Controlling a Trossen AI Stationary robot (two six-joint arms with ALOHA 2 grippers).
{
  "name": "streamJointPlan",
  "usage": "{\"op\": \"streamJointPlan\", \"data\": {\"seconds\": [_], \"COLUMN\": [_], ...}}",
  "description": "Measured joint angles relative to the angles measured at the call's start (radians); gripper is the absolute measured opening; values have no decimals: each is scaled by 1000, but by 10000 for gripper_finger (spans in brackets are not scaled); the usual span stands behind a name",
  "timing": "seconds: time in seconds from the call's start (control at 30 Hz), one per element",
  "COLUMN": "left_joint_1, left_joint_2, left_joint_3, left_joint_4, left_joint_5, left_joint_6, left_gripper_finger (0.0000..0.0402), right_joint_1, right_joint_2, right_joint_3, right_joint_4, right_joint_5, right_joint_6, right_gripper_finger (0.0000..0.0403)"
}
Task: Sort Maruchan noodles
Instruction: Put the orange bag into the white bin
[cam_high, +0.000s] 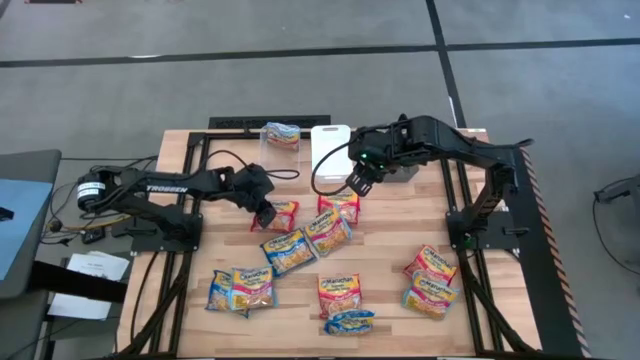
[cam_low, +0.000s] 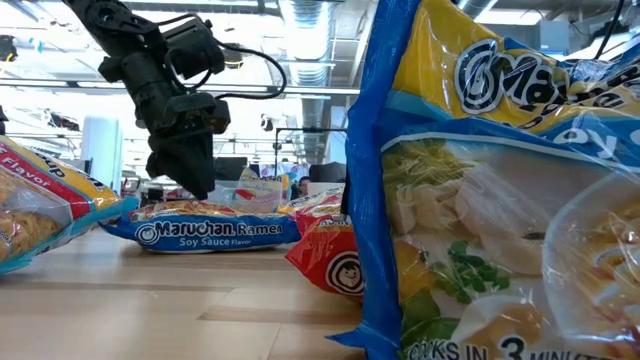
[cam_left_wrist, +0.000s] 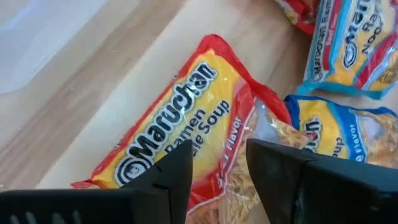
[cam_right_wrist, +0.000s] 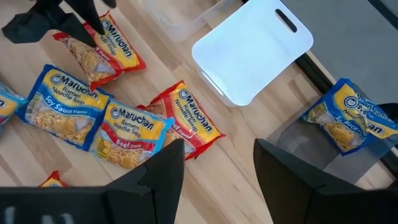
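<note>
Several Maruchan noodle packets lie flat on the wooden table (cam_high: 390, 300). My left gripper (cam_left_wrist: 219, 155) (cam_high: 268, 213) stands open and low over a red-edged packet (cam_left_wrist: 180, 118) (cam_high: 284, 213). Both fingers are above the packet's near end, slanting down from the table's left. My right gripper (cam_right_wrist: 219, 149) (cam_high: 360, 185) hangs open and empty, high above the table beside the bins. A clear bin (cam_high: 280, 138) at the far edge holds a blue packet (cam_high: 283, 131). Another blue packet (cam_right_wrist: 345, 118) lies in a grey bin (cam_right_wrist: 311, 146). My left gripper has its open fingers (cam_left_wrist: 180, 171) down at the red-edged packet's near end (cam_left_wrist: 217, 180), coming from above and from the table's left. I cannot tell whether they touch it. The packet lies flat on the table.
A white bin (cam_high: 330, 148) stands between the clear and grey bins. Blue and pink packets (cam_high: 300, 245) cluster just right of the left gripper. More lie at the near left (cam_high: 240, 290), near middle (cam_high: 342, 300) and right (cam_high: 430, 280). One blue packet (cam_low: 490, 200) fills the low view's right.
</note>
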Motion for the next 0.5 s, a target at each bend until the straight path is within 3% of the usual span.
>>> {"op": "streamJointPlan", "data": {"seconds": [0.27, 0.5], "left_joint_1": [-55, -96], "left_joint_2": [27, 137], "left_joint_3": [0, 3], "left_joint_4": [-11, 22], "left_joint_5": [-44, -112], "left_joint_6": [0, 13], "left_gripper_finger": [137, 137], "right_joint_1": [1, 1], "right_joint_2": [0, 0], "right_joint_3": [0, 0], "right_joint_4": [0, 0], "right_joint_5": [0, 1], "right_joint_6": [0, 0], "right_gripper_finger": [217, 217]}}
